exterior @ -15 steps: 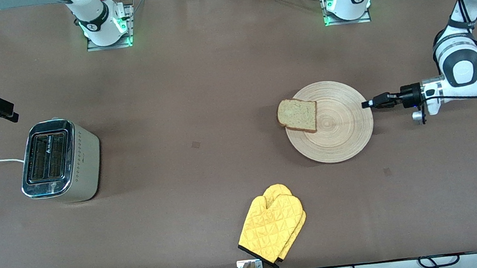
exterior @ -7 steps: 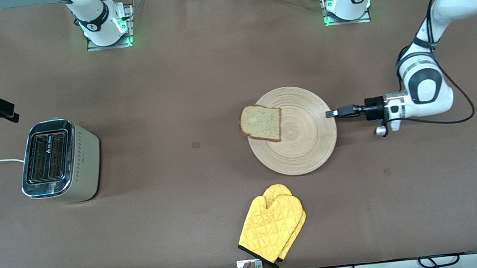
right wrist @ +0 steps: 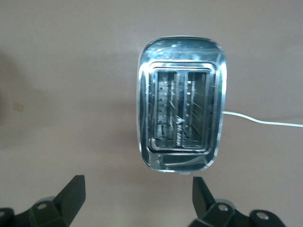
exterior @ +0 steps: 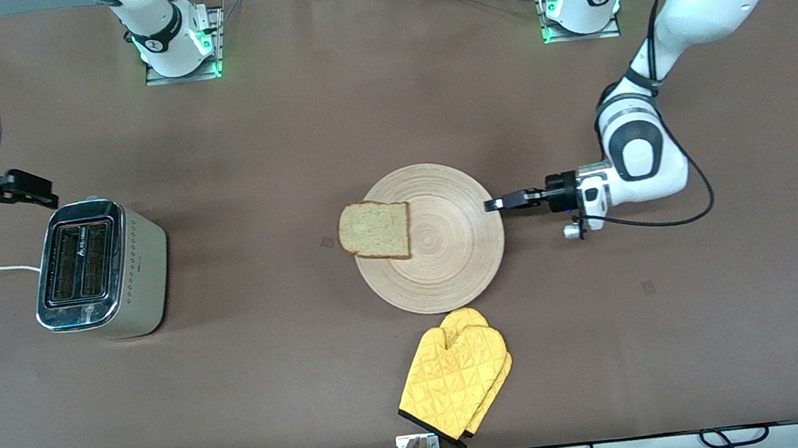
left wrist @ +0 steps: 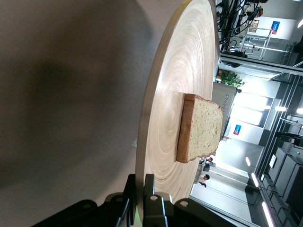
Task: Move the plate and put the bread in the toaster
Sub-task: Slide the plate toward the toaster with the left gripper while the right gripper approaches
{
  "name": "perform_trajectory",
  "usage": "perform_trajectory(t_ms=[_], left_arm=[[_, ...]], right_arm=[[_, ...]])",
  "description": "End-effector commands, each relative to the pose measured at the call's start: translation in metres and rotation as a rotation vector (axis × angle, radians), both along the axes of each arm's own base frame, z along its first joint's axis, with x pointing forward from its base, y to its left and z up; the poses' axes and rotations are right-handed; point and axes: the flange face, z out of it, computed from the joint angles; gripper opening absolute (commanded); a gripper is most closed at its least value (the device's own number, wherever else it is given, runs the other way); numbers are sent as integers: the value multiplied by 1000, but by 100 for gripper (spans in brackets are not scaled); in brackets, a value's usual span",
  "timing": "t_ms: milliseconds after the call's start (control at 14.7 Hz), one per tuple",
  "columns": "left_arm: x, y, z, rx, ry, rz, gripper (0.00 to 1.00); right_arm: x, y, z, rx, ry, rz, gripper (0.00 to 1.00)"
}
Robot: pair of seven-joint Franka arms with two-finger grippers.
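Mid-table, left gripper is clamped on the plate rim, bread riding its toaster-side edge. Slide slow and flat so nothing slips. Right gripper hangs wide open over the toaster, holding nothing.

The left claw is clamped on the rim of the plate, at the edge toward the left arm's end of the surface. From it toward the toaster, the bread lies on the plate's rim in the way; past the bread, bare surface runs to the toaster. A yellow oven mitt lies just beside the plate's edge nearest the front camera, closing that side. The right claw, fingers spread wide, hangs just beside the toaster, whose two slots stand uncovered.
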Motion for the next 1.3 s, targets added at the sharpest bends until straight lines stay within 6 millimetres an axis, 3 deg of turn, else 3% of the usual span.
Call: perform_trajectory(t_ms=[0, 273, 546, 751, 1024, 1229], left_arm=[[0, -33, 7, 17, -34, 13, 0], [-7, -74, 7, 74, -90, 3, 0], [-26, -103, -14, 14, -96, 35, 1], [-33, -103, -29, 9, -123, 24, 0], [-39, -109, -34, 5, -109, 13, 2], [-39, -110, -36, 7, -109, 13, 3]], right_arm=[[11, 25, -12, 27, 3, 30, 100], [20, 49, -42, 29, 14, 65, 100], [30, 77, -73, 30, 27, 98, 100], [34, 109, -96, 29, 34, 137, 100], [32, 153, -130, 16, 36, 82, 100], [28, 175, -150, 70, 52, 21, 100]])
